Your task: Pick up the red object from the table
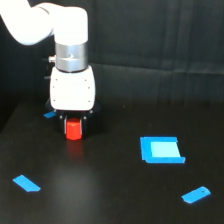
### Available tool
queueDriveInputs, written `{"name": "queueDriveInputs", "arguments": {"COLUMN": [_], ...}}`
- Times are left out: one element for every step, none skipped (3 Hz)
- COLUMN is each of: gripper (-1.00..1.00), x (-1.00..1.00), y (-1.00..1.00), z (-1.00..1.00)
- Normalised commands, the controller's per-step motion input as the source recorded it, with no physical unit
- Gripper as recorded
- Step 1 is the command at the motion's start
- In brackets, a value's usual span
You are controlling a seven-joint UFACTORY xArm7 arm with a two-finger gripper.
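Under the white arm, the gripper [74, 121] is squeezing the red object [74, 130] between its dark fingers. That small red piece is sitting right at the black table [110, 190], and it is hard to tell if it is touching or hanging just above. A big blue square [161, 149] is lying well off toward the exterior view's right, with a small blue piece [196, 194] near it. Another blue piece [26, 183] is lying toward the exterior view's left
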Motion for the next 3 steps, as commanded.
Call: {"name": "queueDriveInputs", "arguments": {"gripper": [-0.88,-0.93,-1.00], "x": [0.13,0.00,0.09], "y": [-0.21,-0.23,-0.22], "z": [1.00,1.00,0.93]}}
